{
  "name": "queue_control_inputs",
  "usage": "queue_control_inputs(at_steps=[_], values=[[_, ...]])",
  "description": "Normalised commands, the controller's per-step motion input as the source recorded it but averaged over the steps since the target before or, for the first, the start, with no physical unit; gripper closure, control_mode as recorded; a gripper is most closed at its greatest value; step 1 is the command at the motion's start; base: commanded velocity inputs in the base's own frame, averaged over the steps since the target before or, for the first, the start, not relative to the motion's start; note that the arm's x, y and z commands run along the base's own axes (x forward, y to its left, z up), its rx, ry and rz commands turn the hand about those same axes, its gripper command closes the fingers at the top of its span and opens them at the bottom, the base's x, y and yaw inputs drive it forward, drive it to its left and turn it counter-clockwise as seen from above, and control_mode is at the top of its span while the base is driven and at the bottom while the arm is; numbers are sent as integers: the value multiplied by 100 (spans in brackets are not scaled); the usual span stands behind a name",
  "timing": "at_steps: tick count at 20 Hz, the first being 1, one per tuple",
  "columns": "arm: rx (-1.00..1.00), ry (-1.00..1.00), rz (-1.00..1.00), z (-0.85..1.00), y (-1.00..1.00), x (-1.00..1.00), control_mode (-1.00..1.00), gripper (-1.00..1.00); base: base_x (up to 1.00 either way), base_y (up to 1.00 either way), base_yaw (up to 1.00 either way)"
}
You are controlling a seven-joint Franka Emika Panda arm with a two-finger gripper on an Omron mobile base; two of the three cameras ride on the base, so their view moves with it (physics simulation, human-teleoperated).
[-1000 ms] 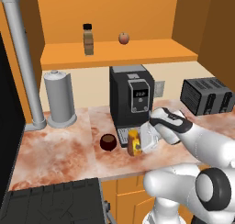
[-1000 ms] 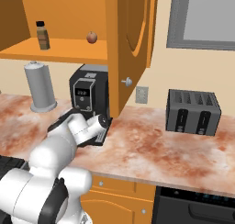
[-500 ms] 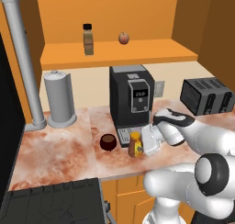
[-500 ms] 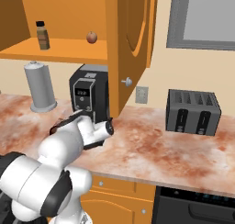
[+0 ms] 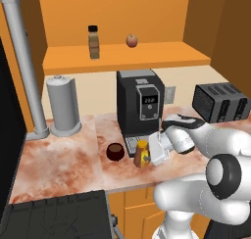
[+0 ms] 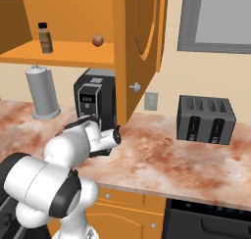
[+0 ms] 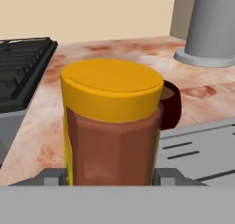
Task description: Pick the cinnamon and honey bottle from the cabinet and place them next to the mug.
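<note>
1 honey bottle (image 5: 142,154), upright on counter (image 5: 63,159) just R of 1 mug (image 5: 115,152), pinched by gripper (image 5: 149,155). 1 cinnamon (image 5: 93,42) on cabinet (image 5: 122,57) shelf, near 1 apple (image 5: 131,40). Counter L of mug open.

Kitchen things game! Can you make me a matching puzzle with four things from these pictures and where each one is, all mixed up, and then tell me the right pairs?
Things:
1. cinnamon
2. honey bottle
3. mug
4. toaster

Places:
A. on the counter, just left of the honey bottle
B. on the cabinet shelf, left of the apple
C. at the far right of the counter, by the wall
D. on the counter in front of the coffee machine, between the gripper fingers

Pairs: 1-B, 2-D, 3-A, 4-C
</note>
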Motion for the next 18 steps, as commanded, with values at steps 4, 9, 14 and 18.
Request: queue_control_inputs(at_steps=[4,9,14,18], values=[[0,0,0,-30,24,-5,-100,100,0,0,0],[0,0,0,-31,10,-9,-100,100,0,0,0],[0,0,0,-9,1,-9,-100,100,0,0,0],[0,0,0,0,0,-4,-100,-100,0,0,0]])
